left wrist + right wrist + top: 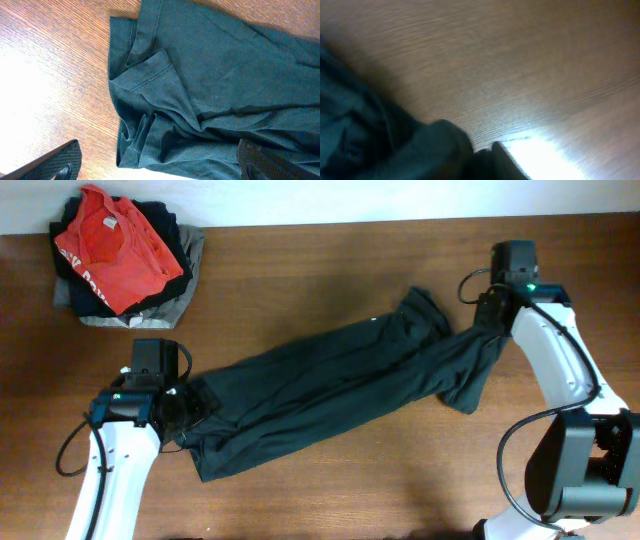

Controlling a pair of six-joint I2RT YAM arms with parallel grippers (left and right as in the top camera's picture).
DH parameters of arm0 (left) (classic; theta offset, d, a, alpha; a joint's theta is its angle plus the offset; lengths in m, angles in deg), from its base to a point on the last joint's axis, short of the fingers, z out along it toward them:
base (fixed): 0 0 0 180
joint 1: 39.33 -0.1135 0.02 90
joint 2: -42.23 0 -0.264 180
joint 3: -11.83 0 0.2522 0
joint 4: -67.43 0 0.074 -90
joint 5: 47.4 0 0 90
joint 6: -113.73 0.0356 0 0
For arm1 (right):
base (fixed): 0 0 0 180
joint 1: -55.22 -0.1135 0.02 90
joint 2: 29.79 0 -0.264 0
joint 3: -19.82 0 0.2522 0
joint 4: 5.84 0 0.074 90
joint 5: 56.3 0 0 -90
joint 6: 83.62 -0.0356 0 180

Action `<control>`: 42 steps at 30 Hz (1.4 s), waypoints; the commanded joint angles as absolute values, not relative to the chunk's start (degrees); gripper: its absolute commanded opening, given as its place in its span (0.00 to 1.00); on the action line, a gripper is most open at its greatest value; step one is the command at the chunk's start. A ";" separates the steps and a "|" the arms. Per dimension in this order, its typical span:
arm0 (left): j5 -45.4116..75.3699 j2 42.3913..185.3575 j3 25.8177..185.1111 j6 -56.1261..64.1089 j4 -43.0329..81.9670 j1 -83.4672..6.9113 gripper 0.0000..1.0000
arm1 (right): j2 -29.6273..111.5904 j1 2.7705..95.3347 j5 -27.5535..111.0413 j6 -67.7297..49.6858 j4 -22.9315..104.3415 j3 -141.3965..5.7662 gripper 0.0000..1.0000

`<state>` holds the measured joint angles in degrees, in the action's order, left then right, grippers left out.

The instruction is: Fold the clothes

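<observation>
Across the middle of the table (400,490) we count one dark garment (330,395), a wrinkled band running from near left to far right. The left gripper (188,412) is spread wide over its left hem. The right gripper (487,320) meets the right end, and its gap is narrow. One red T-shirt (115,250) tops the far-left pile (170,305).

Matt cloth clothes (330,390) — glossy wood table (350,480)

Garment (330,395) lies on table (330,490), diagonal from near-left to far-right. Left end effector (190,415) is at its near-left end, straddling the edge. Right end effector (488,320) is at its far-right end. Pile (190,255) sits in far-left corner, apart from garment, T-shirt (115,250) on top.
</observation>
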<state>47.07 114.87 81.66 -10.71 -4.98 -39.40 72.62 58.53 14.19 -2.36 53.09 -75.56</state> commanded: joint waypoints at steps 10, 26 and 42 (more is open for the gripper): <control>36.38 114.65 81.66 -6.79 -7.69 -39.49 0.99 | 72.82 53.11 23.35 -10.05 55.91 -76.79 0.99; 32.68 131.35 78.01 -6.82 -6.75 -39.49 0.99 | 72.84 53.02 30.30 -10.62 55.93 -76.77 0.99; 35.83 137.84 78.01 -6.84 0.35 -39.51 0.99 | 72.95 52.98 32.79 -10.64 55.67 -76.44 0.99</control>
<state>34.93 136.14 78.30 -7.47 -0.17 -39.40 72.62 53.02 30.67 -10.14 55.91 -75.76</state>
